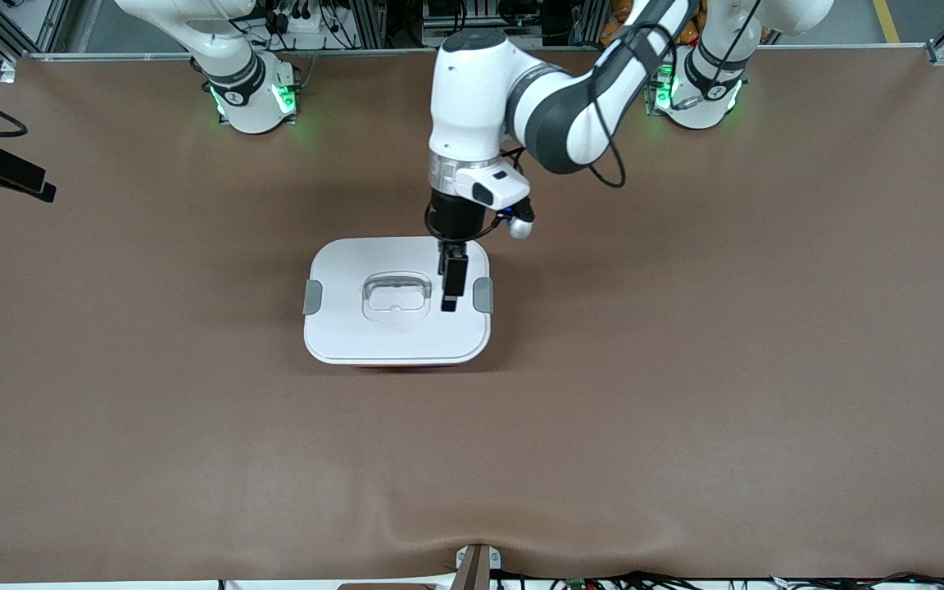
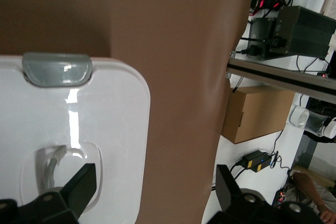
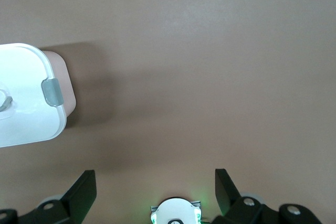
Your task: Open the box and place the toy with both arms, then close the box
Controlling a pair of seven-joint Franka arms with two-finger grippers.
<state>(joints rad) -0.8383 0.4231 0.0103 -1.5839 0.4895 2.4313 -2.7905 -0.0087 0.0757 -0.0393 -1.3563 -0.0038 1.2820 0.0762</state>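
Fingers of left gripper spread above white-lidded box.

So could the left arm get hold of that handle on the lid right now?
Probably yes. The left end effector hangs open well above the lid, beside its clear handle, with nothing between them.

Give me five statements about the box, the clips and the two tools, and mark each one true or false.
1. The lid is on the box. True.
2. The left tool hangs over the lid, beside the handle. True.
3. The left tool is shut on a grey clip. False: it is open and holds nothing.
4. The toy lies on the table beside the box. False: no toy is in view.
5. The right tool is open, over bare table. True.
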